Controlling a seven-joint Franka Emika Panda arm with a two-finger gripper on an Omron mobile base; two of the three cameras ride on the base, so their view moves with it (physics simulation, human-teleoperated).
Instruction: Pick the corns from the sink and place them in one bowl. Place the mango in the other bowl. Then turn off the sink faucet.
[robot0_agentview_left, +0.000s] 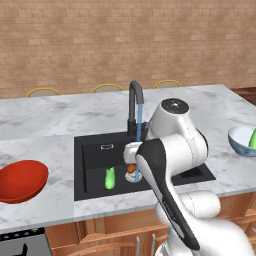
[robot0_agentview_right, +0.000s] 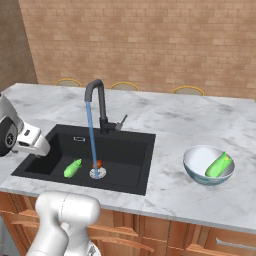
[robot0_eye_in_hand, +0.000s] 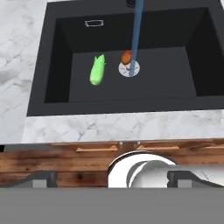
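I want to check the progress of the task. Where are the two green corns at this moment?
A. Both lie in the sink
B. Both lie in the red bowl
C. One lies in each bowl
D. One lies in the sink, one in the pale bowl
D: one corn lies on the sink floor, the other corn rests in the pale bowl.

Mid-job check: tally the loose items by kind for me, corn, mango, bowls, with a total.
Corn: 2, one in the sink at, one in the pale bowl at
Mango: 1, by the drain
Bowls: 2, the pale one and the red bowl
Total: 5
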